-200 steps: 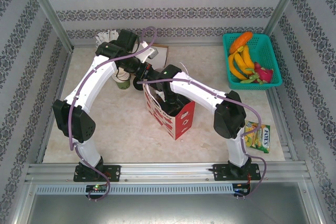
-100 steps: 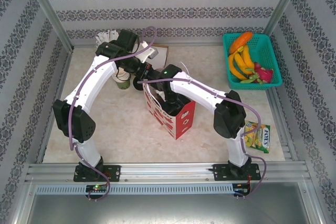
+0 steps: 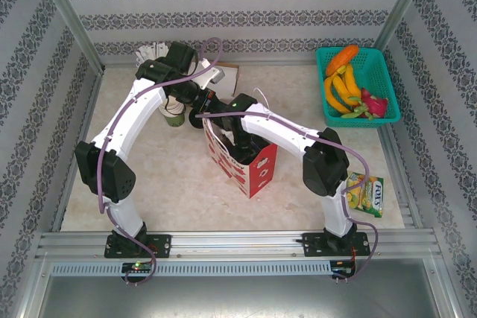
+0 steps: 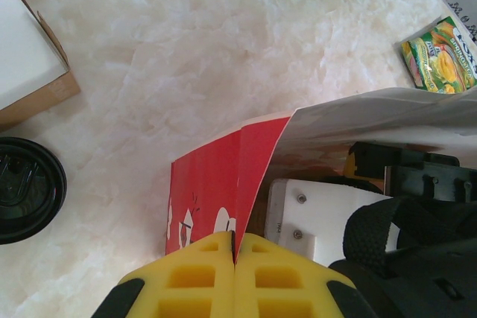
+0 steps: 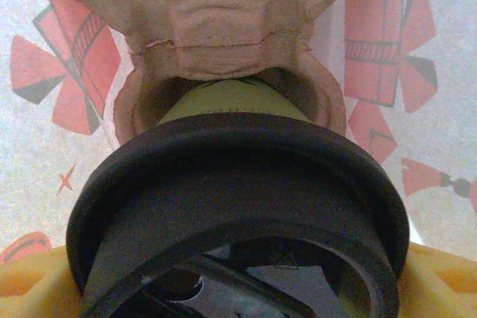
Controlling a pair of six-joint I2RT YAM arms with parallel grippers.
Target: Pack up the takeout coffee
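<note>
The takeout coffee [image 5: 238, 184], a pale-green cup with a black lid, sits in a brown pulp carrier [image 5: 216, 27] inside the red paper bag [image 3: 257, 173]. My right gripper [image 5: 238, 284] reaches down into the bag [image 3: 240, 148], and its yellow fingers [image 5: 30, 281] are closed against the lid's two sides. My left gripper [image 4: 237, 242] is shut on the bag's red rim [image 4: 212, 184] at the bag's far left corner [image 3: 203, 109]. The cup's lower body is hidden by the carrier.
A loose black lid lies on the table left of the bag. A cardboard box [image 4: 30, 72] lies behind it. A teal basket [image 3: 393, 102] of fruit is at the back right, and a candy packet [image 3: 365, 193] lies near the right arm's base.
</note>
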